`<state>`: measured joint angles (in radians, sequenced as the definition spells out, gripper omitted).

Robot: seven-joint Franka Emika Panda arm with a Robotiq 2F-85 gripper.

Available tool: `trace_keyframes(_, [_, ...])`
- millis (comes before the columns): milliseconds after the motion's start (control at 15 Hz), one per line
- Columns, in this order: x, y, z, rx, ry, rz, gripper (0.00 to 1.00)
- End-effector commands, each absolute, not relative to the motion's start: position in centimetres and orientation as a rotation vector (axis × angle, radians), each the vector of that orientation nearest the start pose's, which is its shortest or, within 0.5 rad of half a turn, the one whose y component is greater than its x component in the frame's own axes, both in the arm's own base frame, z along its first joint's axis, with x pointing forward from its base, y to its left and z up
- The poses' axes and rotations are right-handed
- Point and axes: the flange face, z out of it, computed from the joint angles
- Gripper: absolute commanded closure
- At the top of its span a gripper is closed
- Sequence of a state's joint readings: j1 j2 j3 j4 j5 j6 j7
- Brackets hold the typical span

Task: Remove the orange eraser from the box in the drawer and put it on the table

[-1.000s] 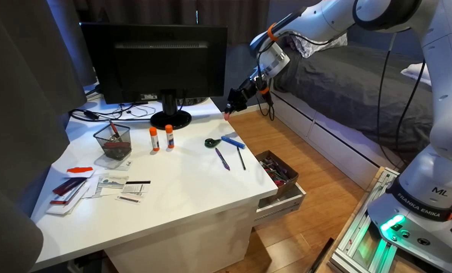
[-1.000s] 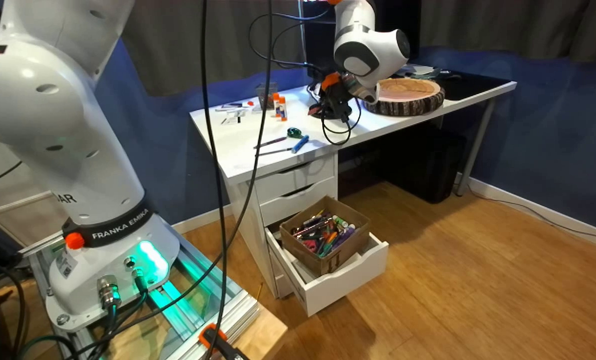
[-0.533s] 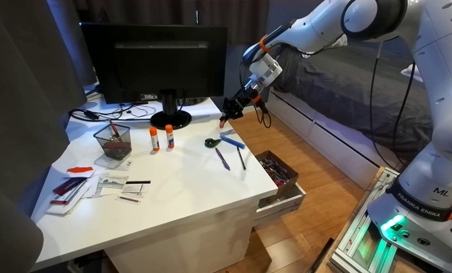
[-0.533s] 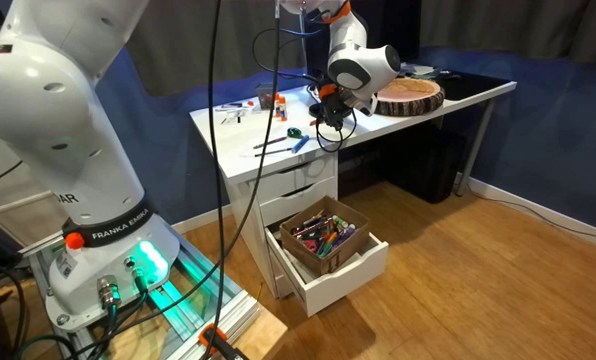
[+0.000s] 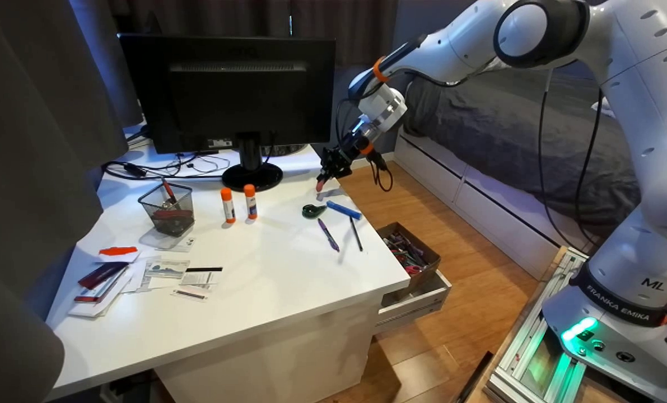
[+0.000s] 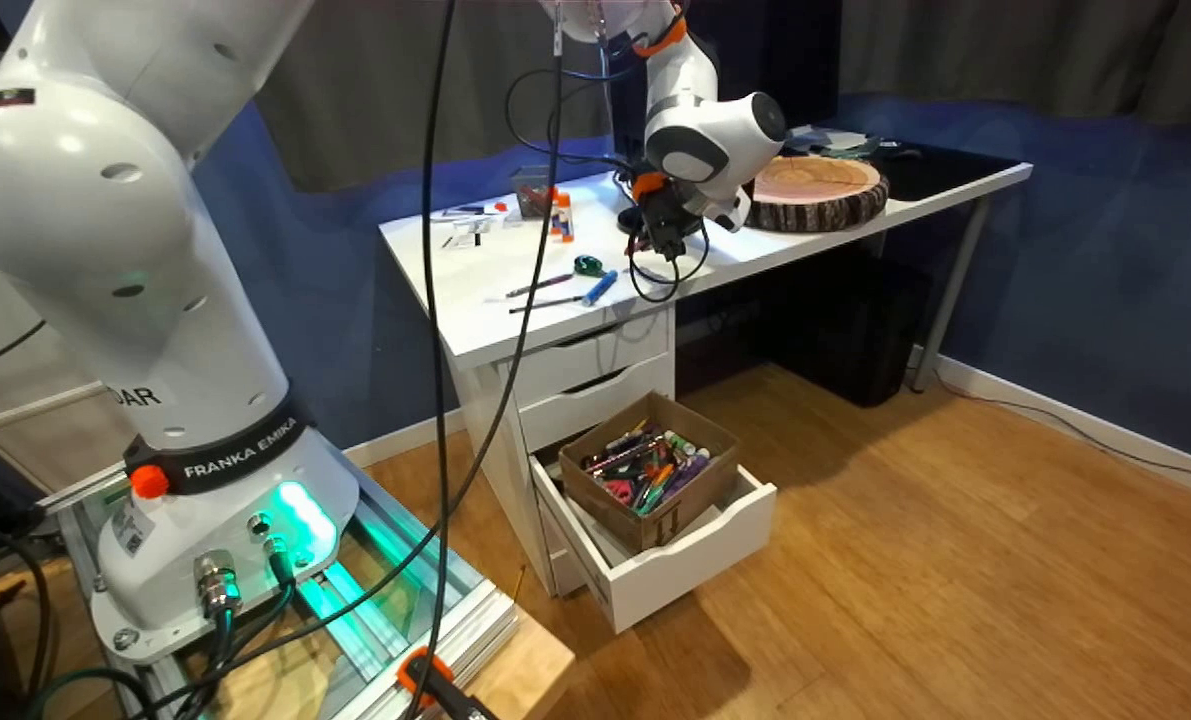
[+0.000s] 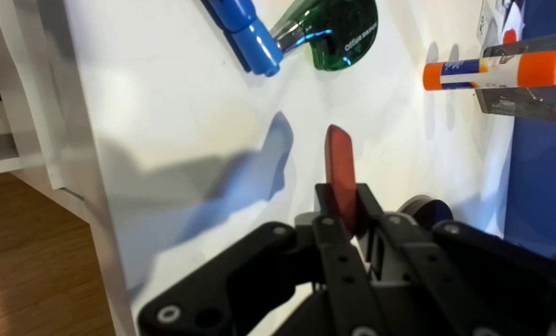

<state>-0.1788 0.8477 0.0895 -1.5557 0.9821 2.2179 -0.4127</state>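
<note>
Pinching the eraser [image 7: 339, 163] between both fingers [image 7: 323, 198], gripper [image 7: 344, 193] slants down over the table [image 5: 277, 268], near its edge. Eraser looks reddish, end sticks out past the fingertips; held above the table, its shadow [image 7: 280, 140] apart from it in the wrist view. Green tape [image 7: 345, 39] near it, blue marker [image 7: 254, 44] right by the tape's tip, can't tell if touching. Purple pen [image 5: 328, 235] and a thin dark pen or pencil [image 5: 355, 234] lie near those, apart from each other. Two glue sticks [image 5: 228, 206] stand upright, just beside each other, between tape and cup [image 5: 168, 224]. Cup is mesh, holds a few things, too dim to sort out. Cards [image 5: 200, 276] spread near the cup, some overlapping, orange-red item [image 5: 118, 251] by them, kind unclear. Monitor [image 5: 227, 92] stands on the table, its back showing in an exterior view, loose cables [image 5: 134, 169] beside its base. Wood slab [image 6: 815, 185] also on the table, in an exterior view. Drawer [image 6: 695, 565] pulled out under the table; box [image 6: 693, 503] sits inside it, crowded with pens and markers [image 6: 655, 478], well apart from the gripper
</note>
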Motion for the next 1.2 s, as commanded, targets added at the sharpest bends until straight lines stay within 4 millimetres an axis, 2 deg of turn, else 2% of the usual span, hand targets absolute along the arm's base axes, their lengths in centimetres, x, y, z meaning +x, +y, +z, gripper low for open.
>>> trace_keyframes(0, [70.0,-3.8,13.7,-2.313,0.48,-0.065,0.83])
trace_keyframes(133, [70.0,-3.6,13.7,-2.342,0.452,-0.077,0.57])
trace_keyframes(200, [69.9,-3.7,13.7,-2.355,0.442,-0.082,0.54])
trace_keyframes(467, [69.5,-4.0,14.6,-2.429,0.376,-0.102,0.27])
trace_keyframes(733, [68.5,-5.3,17.3,-2.522,0.247,-0.123,0.0])
trace_keyframes(933, [67.0,-5.6,20.2,-2.593,0.073,-0.112,0.0])
trace_keyframes(1133, [64.8,-5.0,23.1,-2.671,-0.124,-0.1,0.0])
